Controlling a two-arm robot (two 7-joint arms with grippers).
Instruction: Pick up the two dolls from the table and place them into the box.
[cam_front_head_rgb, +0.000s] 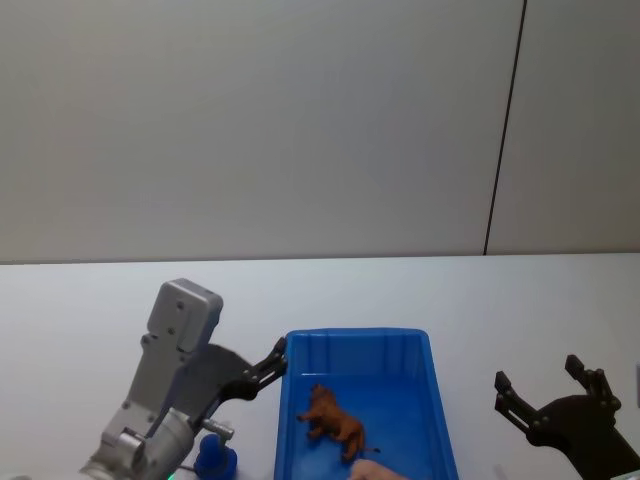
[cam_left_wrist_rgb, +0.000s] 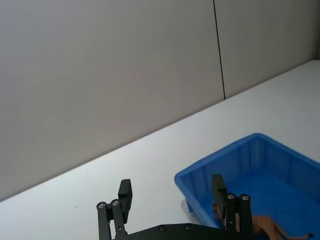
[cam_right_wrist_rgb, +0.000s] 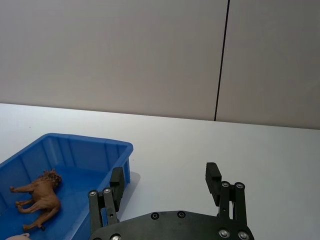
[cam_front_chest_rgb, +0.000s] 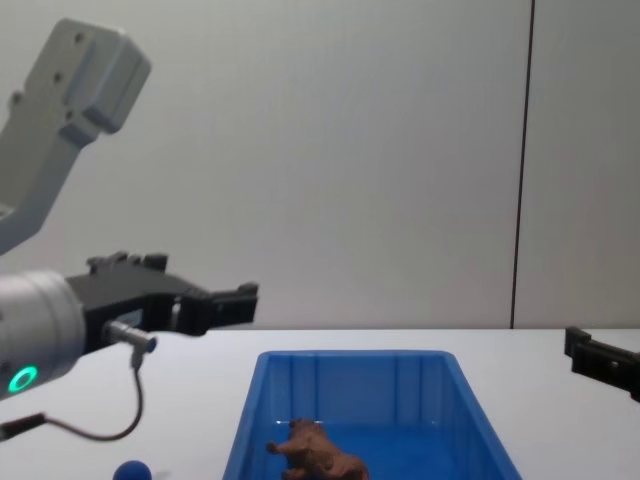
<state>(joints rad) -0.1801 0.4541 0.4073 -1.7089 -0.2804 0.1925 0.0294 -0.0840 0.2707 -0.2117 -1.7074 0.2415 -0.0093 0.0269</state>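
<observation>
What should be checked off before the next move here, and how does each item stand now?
1. Brown animal figure lying inside the box: ok.
2. Blue toy in the box: not ok; it sits on the table, left of the box.
3. Left pincer open and empty: ok.
4. Left pincer lined up over the blue toy: not ok; it hangs by the box's left rim, farther out than the toy.
5. Right pincer open, right of the box: ok.
6. Blue toy's graspable shape: cannot tell; the left arm partly covers it.
</observation>
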